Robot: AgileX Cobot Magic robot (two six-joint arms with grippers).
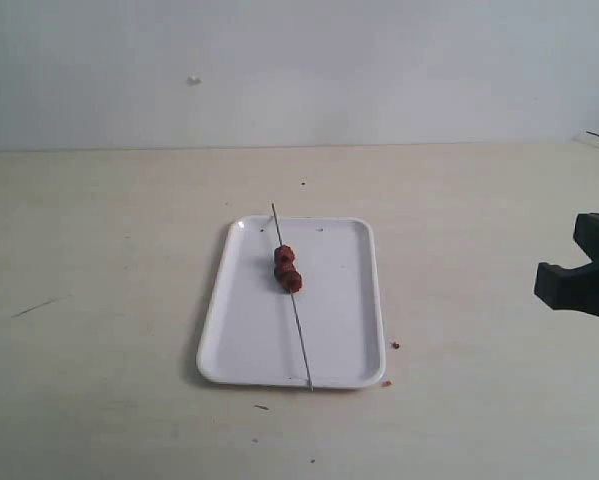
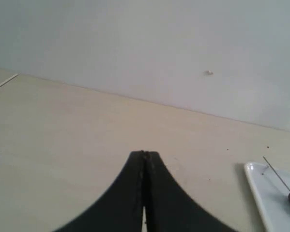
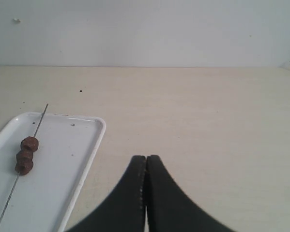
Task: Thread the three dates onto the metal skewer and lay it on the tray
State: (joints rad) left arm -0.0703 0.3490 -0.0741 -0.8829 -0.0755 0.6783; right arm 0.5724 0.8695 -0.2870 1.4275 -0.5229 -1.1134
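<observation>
The white tray (image 1: 339,310) lies mid-table, and the thin metal skewer (image 1: 301,335) rests lengthwise across it, both ends past the rim. The three dates (image 1: 287,268) sit threaded together on its far half. The right wrist view shows the dates (image 3: 26,155), the skewer (image 3: 40,120) and the tray (image 3: 67,159) off to one side of my right gripper (image 3: 146,157), which is shut and empty. At the right edge of the exterior view the right gripper (image 1: 551,278) hovers clear of the tray. My left gripper (image 2: 145,153) is shut and empty, with the tray's corner (image 2: 268,193) nearby; the exterior view does not show it.
Tiny reddish crumbs (image 1: 395,345) lie on the beige table right of the tray and one (image 1: 386,382) near its front corner. A plain pale wall (image 1: 299,70) stands behind the table.
</observation>
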